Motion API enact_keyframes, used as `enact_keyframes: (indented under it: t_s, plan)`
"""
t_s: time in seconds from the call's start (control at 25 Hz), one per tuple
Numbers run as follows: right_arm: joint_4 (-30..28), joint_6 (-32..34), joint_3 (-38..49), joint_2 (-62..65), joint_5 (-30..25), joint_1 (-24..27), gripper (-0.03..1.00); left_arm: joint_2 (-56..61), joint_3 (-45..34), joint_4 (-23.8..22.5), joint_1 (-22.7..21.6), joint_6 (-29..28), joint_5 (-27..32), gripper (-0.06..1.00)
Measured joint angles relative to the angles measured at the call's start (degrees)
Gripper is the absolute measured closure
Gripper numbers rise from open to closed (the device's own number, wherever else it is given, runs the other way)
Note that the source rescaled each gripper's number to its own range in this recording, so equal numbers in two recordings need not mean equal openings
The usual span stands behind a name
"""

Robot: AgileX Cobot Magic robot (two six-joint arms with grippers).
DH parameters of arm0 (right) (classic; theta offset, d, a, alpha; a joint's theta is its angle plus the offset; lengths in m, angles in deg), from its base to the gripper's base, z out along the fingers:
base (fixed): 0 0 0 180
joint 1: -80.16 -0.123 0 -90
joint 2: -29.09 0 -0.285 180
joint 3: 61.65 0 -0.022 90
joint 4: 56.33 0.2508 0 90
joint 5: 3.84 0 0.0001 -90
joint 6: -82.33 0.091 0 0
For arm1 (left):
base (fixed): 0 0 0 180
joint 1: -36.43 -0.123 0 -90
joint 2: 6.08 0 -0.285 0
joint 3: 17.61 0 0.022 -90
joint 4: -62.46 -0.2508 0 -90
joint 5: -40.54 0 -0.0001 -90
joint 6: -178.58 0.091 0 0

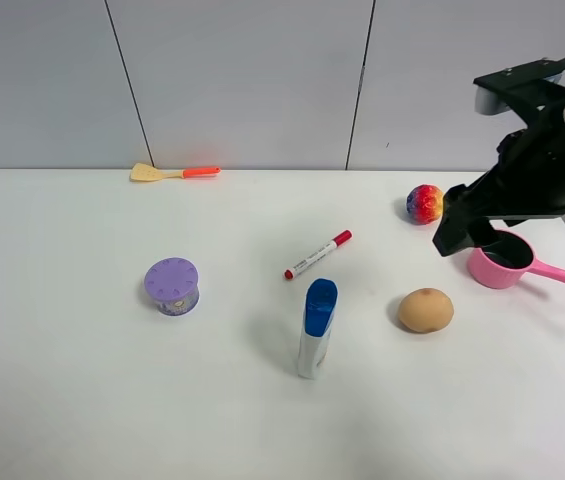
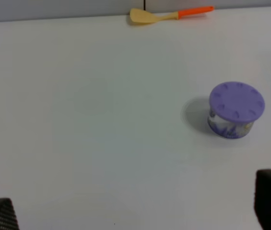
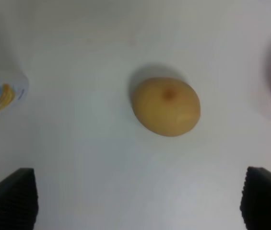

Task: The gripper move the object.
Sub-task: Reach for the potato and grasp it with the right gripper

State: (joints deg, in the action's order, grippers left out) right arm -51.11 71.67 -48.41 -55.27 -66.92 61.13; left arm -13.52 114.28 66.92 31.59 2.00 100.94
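The tan rounded object (image 1: 425, 310) lies on the white table (image 1: 82, 400) at the right, by itself. My right gripper (image 1: 455, 232) hangs above the table behind it, beside the pink pot, not touching the object. In the right wrist view the object (image 3: 165, 106) sits ahead of the gripper (image 3: 137, 201), whose black fingertips (image 3: 10, 199) stand wide apart, open and empty. My left gripper (image 2: 135, 208) is open and empty over bare table; the left arm does not show in the exterior view.
A rainbow ball (image 1: 424, 203) and a pink handled pot (image 1: 507, 262) lie behind the object. A blue-capped bottle (image 1: 317, 327) stands to its left, a red marker (image 1: 318, 254) beyond. A purple-lidded jar (image 1: 172, 286) stands left; a spatula (image 1: 174, 173) lies at the far edge.
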Motion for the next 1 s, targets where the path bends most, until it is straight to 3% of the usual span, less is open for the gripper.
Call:
enact_keyframes:
  t_s: [0.4, 0.76, 1.0]
  plan:
    - [-3.9, 1.5, 0.0, -10.3, 1.4, -0.2, 0.22, 0.0, 0.0, 0.0, 0.0, 0.0, 0.0, -0.06]
    - [-4.9, 1.5, 11.2, -11.9, 19.0, -0.2, 0.22, 0.0, 0.0, 0.0, 0.0, 0.0, 0.0, -0.06]
    - [-4.9, 1.5, 13.8, -14.4, 24.4, 1.2, 0.22, 0.0, 0.0, 0.0, 0.0, 0.0, 0.0, -0.06]
